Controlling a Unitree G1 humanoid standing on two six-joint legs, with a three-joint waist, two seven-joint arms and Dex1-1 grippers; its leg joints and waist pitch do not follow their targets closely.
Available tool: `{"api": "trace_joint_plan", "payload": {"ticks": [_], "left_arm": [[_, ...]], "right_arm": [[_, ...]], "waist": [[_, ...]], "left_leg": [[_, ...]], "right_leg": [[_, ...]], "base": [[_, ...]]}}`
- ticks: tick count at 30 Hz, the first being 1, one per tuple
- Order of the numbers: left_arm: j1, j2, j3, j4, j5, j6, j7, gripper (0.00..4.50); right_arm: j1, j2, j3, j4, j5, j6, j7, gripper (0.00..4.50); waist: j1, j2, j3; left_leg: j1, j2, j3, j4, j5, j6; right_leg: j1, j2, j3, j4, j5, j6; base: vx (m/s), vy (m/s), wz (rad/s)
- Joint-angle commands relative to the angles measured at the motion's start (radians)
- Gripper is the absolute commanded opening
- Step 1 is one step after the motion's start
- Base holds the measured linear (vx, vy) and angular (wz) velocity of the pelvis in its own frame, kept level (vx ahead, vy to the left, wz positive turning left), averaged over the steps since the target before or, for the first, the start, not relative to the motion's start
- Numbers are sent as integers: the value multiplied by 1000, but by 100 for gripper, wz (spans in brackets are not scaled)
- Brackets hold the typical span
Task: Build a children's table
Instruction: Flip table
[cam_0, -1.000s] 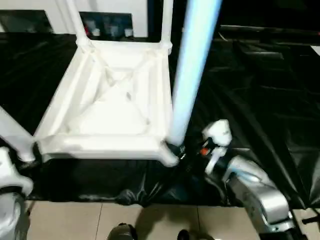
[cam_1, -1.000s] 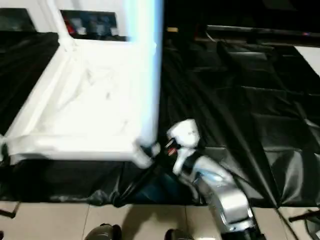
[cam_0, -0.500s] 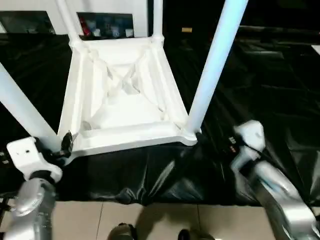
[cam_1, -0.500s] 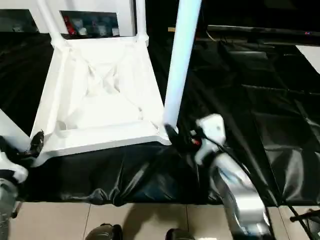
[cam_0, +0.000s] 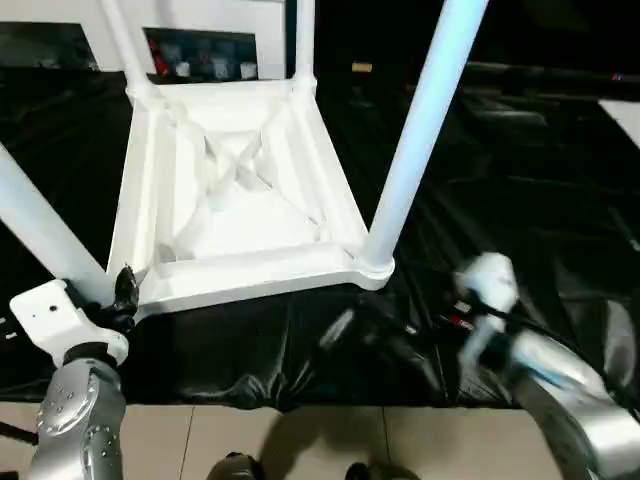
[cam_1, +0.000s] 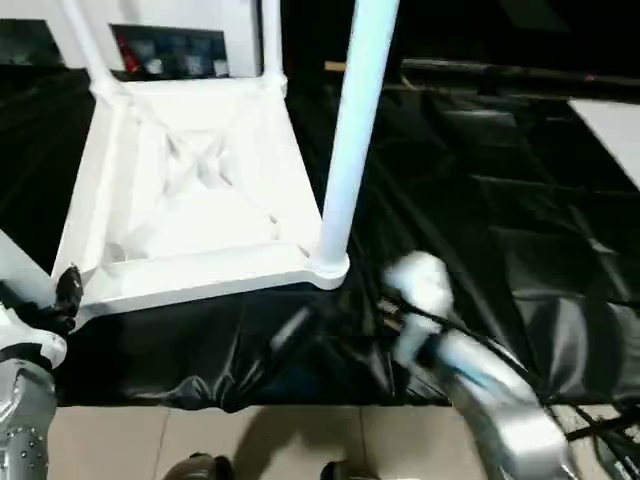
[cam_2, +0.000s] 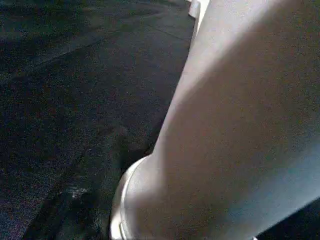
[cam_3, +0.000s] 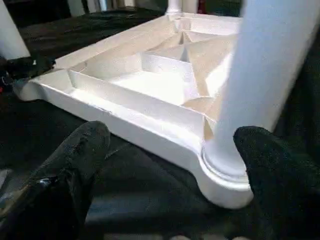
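Note:
The white tabletop (cam_0: 235, 265) lies upside down on a black sheet, ribbed underside up. Four white legs stand in its corner sockets: the near right leg (cam_0: 420, 130), the near left leg (cam_0: 40, 235) and two far legs (cam_0: 303, 40). My left gripper (cam_0: 124, 289) sits against the base of the near left leg (cam_2: 235, 125), which looms close in the left wrist view. My right gripper (cam_3: 172, 134) is open, its fingers (cam_3: 75, 165) spread apart just in front of the near right socket (cam_3: 225, 180), touching nothing. It is blurred in the left eye view (cam_0: 375, 335).
The black sheet (cam_0: 520, 180) covers the work table around the tabletop and ends at pale tiles (cam_0: 300, 440) near my feet. A white glass-door cabinet (cam_0: 200, 50) stands behind the far legs. A pale surface (cam_1: 610, 125) shows at the right edge.
My right gripper has drawn back from the near right leg's base to the right. The left gripper stays by the near left leg.

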Motion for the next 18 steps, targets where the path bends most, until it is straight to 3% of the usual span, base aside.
{"api": "trace_joint_plan", "payload": {"ticks": [1, 3, 4, 7, 8, 11, 15, 16, 18], "left_arm": [[6, -30, 9, 11, -25, 32, 45, 314], [7, -48, 12, 6, -40, 31, 47, 314], [5, -69, 15, -4, -63, 37, 52, 314], [-19, -144, 29, -49, -182, 99, 85, 314], [-24, -154, 30, -55, -201, 109, 88, 314], [-66, -222, -1, -87, -292, 169, 110, 314], [-104, -238, -44, -86, -285, 185, 89, 314], [-124, -233, -76, -87, -255, 193, 64, 314], [-140, -227, -109, -95, -225, 210, 49, 314]], "right_arm": [[-29, 0, 25, 44, -28, 13, 1, 450], [-50, -1, 49, 59, -30, 15, 19, 450], [-62, 0, 70, 66, -30, 20, 35, 450], [-72, -1, 100, 74, -21, 39, 57, 450], [-72, -1, 103, 74, -18, 42, 61, 450], [-75, -7, 120, 79, -14, 58, 84, 450], [-93, 9, 113, 100, -10, 82, 67, 450], [-125, 44, 94, 146, -8, 96, 22, 450], [-161, 84, 74, 200, -7, 102, -20, 450]], "waist": [[1, -4, -58], [2, -6, -63], [1, -13, -67], [5, -14, -71], [3, -23, -73], [7, -29, -76], [11, -25, -77], [12, -20, -79], [12, -22, -81]], "left_leg": [[14, 66, -26, -77, -168, 41], [14, 66, -25, -74, -145, 45], [12, 67, -24, -71, -129, 52], [12, 68, -22, -66, -94, 72], [11, 66, -20, -65, -93, 76], [9, 61, -17, -59, -75, 88], [16, 63, -15, -58, -86, 82], [21, 67, -17, -61, -97, 66], [25, 69, -18, -63, -117, 46]], "right_leg": [[33, -88, 60, -79, -164, -165], [37, -89, 60, -74, -124, -173], [41, -90, 60, -69, -96, -180], [43, -93, 60, -63, -43, -199], [44, -91, 60, -62, -40, -200], [45, -92, 59, -58, -49, -210], [37, -86, 59, -63, -81, -197], [34, -82, 57, -63, -83, -189], [31, -82, 56, -63, -96, -186]], "base": [[0, 0, 0], [0, 0, 0], [0, 0, 0], [0, 0, 0], [0, 0, 0], [0, 0, 0], [0, 0, 0], [0, 0, 0], [0, 0, 0]]}}
